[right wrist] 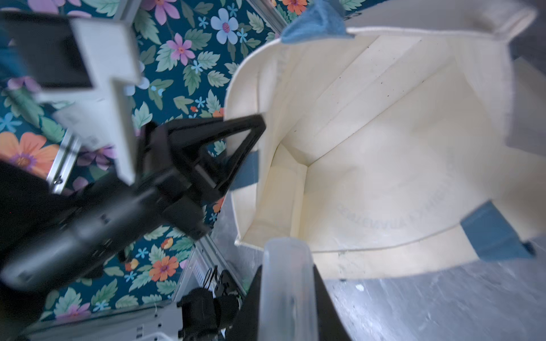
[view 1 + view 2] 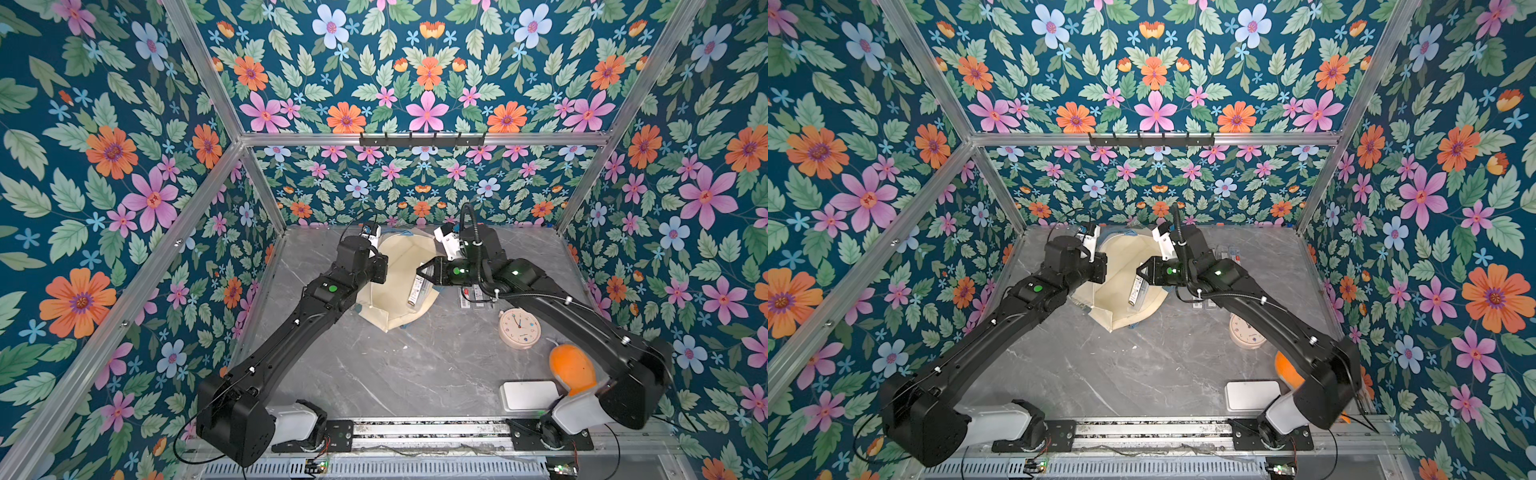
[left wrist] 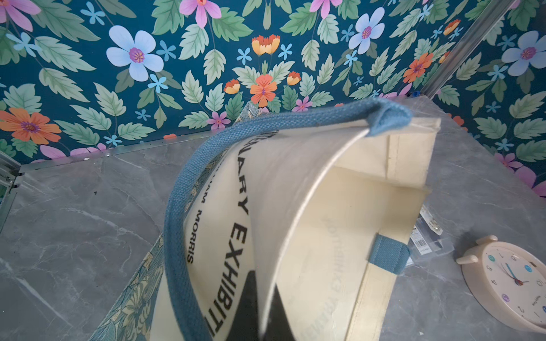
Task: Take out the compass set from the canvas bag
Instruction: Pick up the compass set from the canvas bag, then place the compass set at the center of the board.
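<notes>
As both top views look down, the canvas bag (image 2: 401,253) lies slumped at the far middle of the grey marbled table (image 2: 395,374), cream, with its mouth gaping toward the arms. The left gripper (image 2: 381,271) sits at the bag's left rim, its jaws hidden under its own wrist. The right gripper (image 2: 420,277) is clamped on the compass set (image 2: 417,293), a slim clear case hanging over the bag's near right lip. The case's white label is too small to read. To the right, apart from the bag, lie small packets (image 2: 473,297) partly under the right arm, an alarm clock (image 2: 519,326), an orange thing (image 2: 572,370) half hidden by the arm, and a white box (image 2: 530,395).

From the left wrist, the bag shows a dusty-blue strap handle (image 3: 183,206) and a green paisley panel (image 3: 133,295) at its base. Its black print reads "EXHIBIT" and "MORRIS"; folds cut off the rest. Two dark, blurred fingers (image 3: 248,295) press tight together with the bag's front wall between them.

From the right wrist, the left gripper and the clear case are smeared. The bag's cream inside gapes, and mirrored lettering shows through the cloth, unreadable. The left gripper pinches the rim beside a blue strap. The compass set's cloudy end stands just before the mouth's lip, held between two black fingers.
</notes>
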